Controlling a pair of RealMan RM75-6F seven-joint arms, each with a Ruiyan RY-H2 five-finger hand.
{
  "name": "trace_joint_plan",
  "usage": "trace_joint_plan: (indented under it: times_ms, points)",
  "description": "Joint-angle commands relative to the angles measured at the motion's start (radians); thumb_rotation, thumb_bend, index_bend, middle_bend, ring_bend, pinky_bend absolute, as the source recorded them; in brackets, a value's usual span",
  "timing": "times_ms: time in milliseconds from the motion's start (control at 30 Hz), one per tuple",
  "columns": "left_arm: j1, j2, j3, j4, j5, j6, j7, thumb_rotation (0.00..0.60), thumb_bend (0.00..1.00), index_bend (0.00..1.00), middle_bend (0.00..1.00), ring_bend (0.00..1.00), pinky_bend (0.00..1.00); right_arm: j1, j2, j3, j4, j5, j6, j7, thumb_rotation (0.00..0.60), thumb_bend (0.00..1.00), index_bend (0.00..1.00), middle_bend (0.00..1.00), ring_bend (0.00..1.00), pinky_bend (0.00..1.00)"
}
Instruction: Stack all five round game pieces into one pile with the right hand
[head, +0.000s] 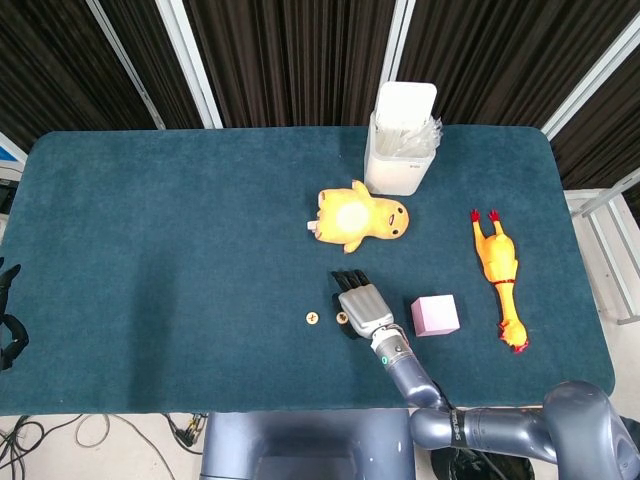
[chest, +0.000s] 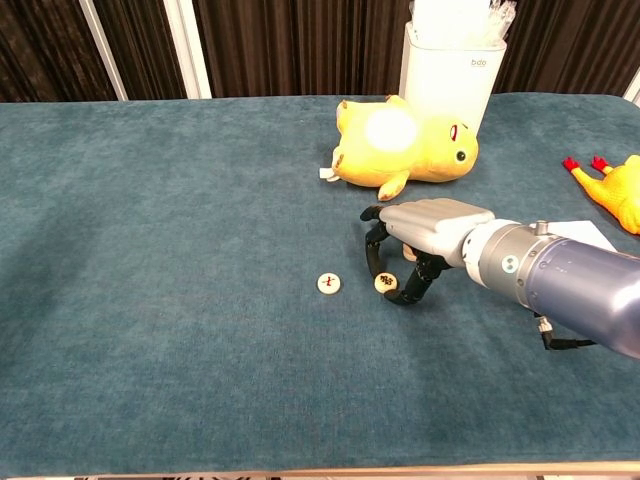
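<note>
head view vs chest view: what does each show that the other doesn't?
Only the head view: the whole pink block, the whole rubber chicken and the left hand at the frame edge. Only the chest view: the right hand from the side, fingers curled down over a game piece. Both: the second game piece, the yellow plush and the white container.

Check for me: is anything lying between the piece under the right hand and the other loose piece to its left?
Nothing visible. In the chest view, the right hand arches over one round piece, and the other piece lies just left of it, bare teal cloth between them. The yellow plush lies well behind both.
</note>
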Motion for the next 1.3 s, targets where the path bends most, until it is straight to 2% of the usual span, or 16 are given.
trace_joint_plan:
  times_ms: [33,733,1033,1300]
  points:
    - [0.0,0.0,0.0,0.0,0.001,0.0,-0.001,0.6,0.82,0.12,0.0,0.0,0.02,0.0,-0.002,0.0,0.001,0.004,0.002,-0.005,0.6,0.41,0.49,0.0,0.0,0.0]
    - [0.0,0.003,0.001,0.001,0.003,-0.001,-0.008,0.6,0.82,0.12,0.0,0.0,0.02,0.004,0.03,0.012,-0.045,0.006,0.015,-0.018,0.6,0.41,0.52,0.0,0.0,0.0]
    - [0.0,0.005,0.002,0.001,0.004,-0.002,-0.01,0.6,0.82,0.12,0.0,0.0,0.02,0.019,0.073,0.043,-0.082,0.024,0.036,-0.045,0.6,0.41,0.53,0.0,0.0,0.0]
    - [0.0,0.006,0.002,0.0,0.003,-0.002,-0.01,0.6,0.82,0.12,0.0,0.0,0.02,0.044,0.112,0.075,-0.079,0.093,0.018,-0.066,0.6,0.41,0.53,0.0,0.0,0.0]
